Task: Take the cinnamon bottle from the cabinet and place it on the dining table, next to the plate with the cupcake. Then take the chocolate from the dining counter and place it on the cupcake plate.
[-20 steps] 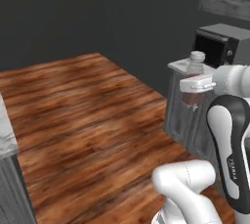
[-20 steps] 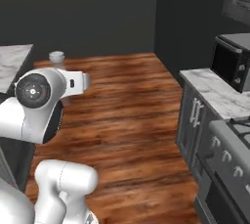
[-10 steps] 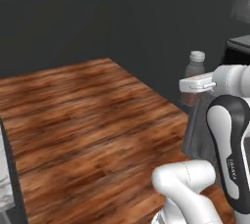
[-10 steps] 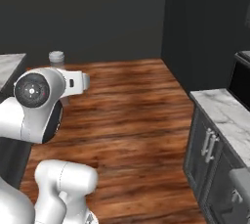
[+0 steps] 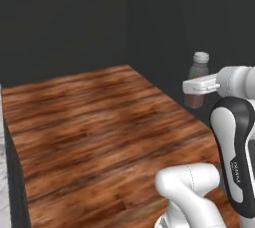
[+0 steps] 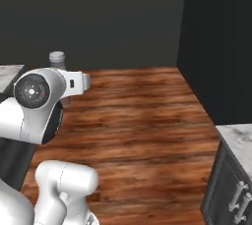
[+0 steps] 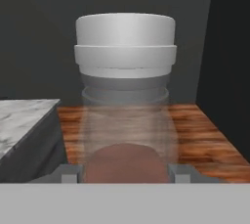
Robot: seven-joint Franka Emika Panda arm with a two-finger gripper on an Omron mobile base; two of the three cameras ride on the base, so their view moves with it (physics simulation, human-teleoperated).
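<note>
My gripper (image 7: 125, 173) is shut on the cinnamon bottle (image 7: 126, 113), a clear bottle with reddish-brown contents and a pale grey cap, held upright. One finger pad (image 7: 68, 172) presses its left side and the other presses its right side. In the left base view the cinnamon bottle (image 5: 198, 80) sits in the gripper (image 5: 201, 87) at the right, high above the floor. Its cap shows in the right base view, where the cinnamon bottle (image 6: 57, 58) pokes up behind the arm. The cabinet, plate, cupcake and chocolate are out of view.
A corner of a white marble slab (image 7: 22, 115) lies at the left, also visible as the marble slab (image 6: 7, 71) behind the arm. A grey floor unit with a marble top (image 6: 234, 170) stands at the lower right. Wooden floor (image 5: 94, 122) and dark walls surround me.
The whole scene has shifted in both base views, so the base has turned. The counters and microwave slid out to the right. The bottle stays in the shut gripper.
</note>
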